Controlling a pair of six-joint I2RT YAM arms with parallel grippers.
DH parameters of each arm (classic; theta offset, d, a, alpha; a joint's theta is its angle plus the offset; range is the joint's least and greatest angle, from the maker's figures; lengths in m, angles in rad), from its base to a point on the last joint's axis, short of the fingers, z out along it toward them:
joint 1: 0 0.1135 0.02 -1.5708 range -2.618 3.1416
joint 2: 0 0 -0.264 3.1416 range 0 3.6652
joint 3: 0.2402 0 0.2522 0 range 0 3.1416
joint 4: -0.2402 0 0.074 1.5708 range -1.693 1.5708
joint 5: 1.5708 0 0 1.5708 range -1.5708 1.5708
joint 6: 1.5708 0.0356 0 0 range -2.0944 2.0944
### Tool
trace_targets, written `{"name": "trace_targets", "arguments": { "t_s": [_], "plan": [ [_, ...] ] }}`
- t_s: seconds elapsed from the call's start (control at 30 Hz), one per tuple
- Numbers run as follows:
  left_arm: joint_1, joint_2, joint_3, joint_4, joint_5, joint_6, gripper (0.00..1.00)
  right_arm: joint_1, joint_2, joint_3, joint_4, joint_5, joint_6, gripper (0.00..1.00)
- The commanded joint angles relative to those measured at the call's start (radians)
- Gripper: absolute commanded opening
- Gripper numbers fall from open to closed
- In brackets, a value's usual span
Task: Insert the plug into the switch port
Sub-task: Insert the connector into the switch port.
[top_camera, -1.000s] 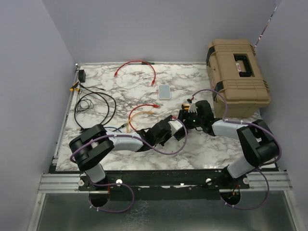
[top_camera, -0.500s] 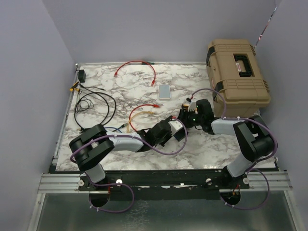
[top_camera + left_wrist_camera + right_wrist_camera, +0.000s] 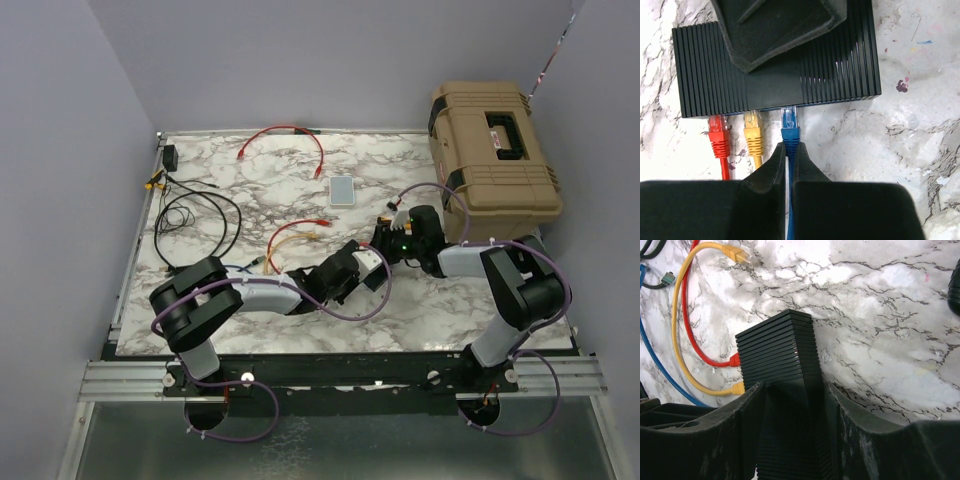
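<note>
Pinched in the shut left fingers [image 3: 767,172], the blue plug [image 3: 790,127] is best pushed straight, the switch [image 3: 705,85] clamped between the right fingers [image 3: 747,407].

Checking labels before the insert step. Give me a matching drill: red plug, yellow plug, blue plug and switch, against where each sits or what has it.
Things:
1. red plug
2. yellow plug
3. blue plug
4. switch

Places or states:
A. between the fingers of the right gripper
B. middle of the three plugs at the switch's edge
C. pinched by the left gripper
D. leftmost plug in the left wrist view

Pairs: 1-D, 2-B, 3-C, 4-A
</note>
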Motion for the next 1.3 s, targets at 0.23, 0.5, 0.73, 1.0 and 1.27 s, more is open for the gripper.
{"name": "trace_targets", "arguments": {
  "t_s": [0.23, 0.5, 0.73, 1.0, 1.27],
  "plan": [
    [-0.004, 0.018, 0.134, 0.139, -0.095, -0.060, 0.00, 0.057, 0.027, -0.018, -0.071, -0.142, 0.021, 0.52],
    [-0.005, 0.043, 0.100, 0.192, -0.176, -0.177, 0.00, 0.057, 0.007, -0.067, -0.036, -0.110, 0.091, 0.52],
    [-0.018, 0.028, 0.070, 0.216, -0.212, -0.222, 0.00, 0.058, -0.019, -0.117, 0.009, -0.098, 0.138, 0.52],
    [-0.029, -0.001, 0.096, 0.245, -0.162, -0.226, 0.00, 0.062, -0.011, -0.143, 0.042, -0.107, 0.172, 0.52],
    [-0.030, 0.006, 0.159, 0.299, -0.157, -0.194, 0.00, 0.086, -0.002, -0.158, 0.059, -0.103, 0.196, 0.51]
  ]
}}
